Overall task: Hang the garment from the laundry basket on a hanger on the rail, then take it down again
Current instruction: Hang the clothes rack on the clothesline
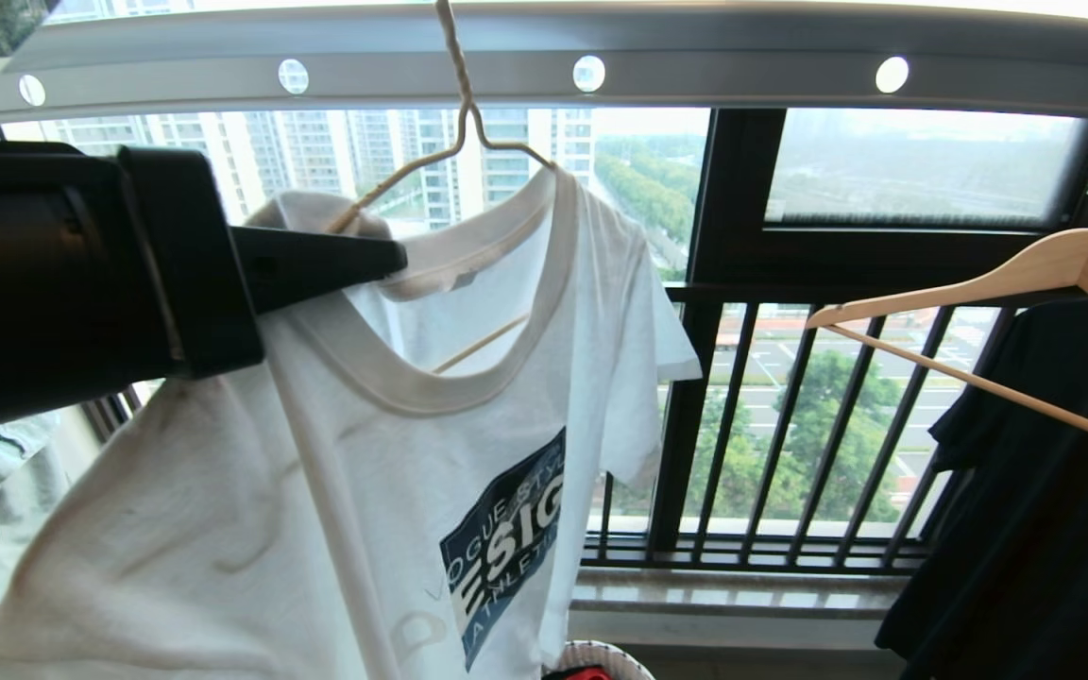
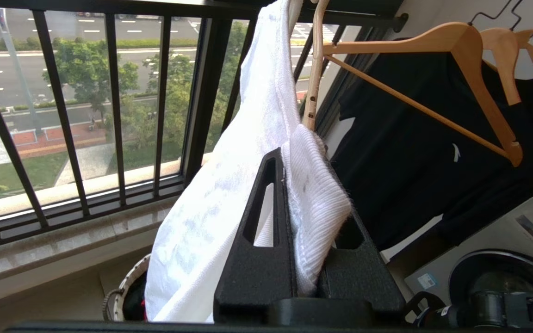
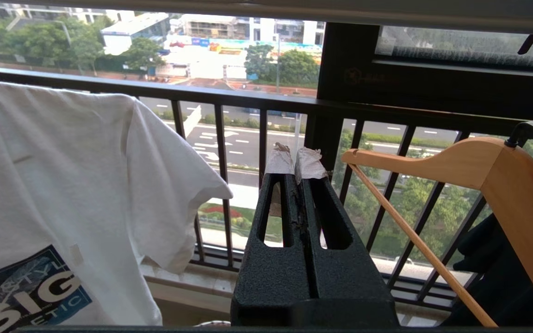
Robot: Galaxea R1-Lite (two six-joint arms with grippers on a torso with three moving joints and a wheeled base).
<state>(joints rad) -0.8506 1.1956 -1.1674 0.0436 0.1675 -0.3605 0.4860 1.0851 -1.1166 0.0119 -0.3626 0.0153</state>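
The garment point(image 1: 393, 491), a white T-shirt with a blue logo, hangs on the cream wire hanger point(image 1: 464, 123), whose hook goes over the grey rail point(image 1: 723, 71). One shoulder sits on the hanger's right arm. My left gripper point(image 1: 393, 257) reaches in from the left, shut on the ribbed collar point(image 2: 317, 203) at the other shoulder, next to the hanger's notched end point(image 2: 312, 97). Further right, level with the window bars, my right gripper point(image 3: 296, 162) is shut on nothing, with the garment's sleeve point(image 3: 174, 185) to one side. The laundry basket point(image 1: 601, 654) peeks in below the shirt.
A wooden hanger point(image 1: 1007, 274) with a black shirt point(image 1: 1045, 510) hangs to the right. Black window railing bars point(image 1: 790, 434) and a stone sill point(image 1: 723, 595) lie behind. A washing machine point(image 2: 502, 245) stands low beside the black shirt. Something red lies in the basket.
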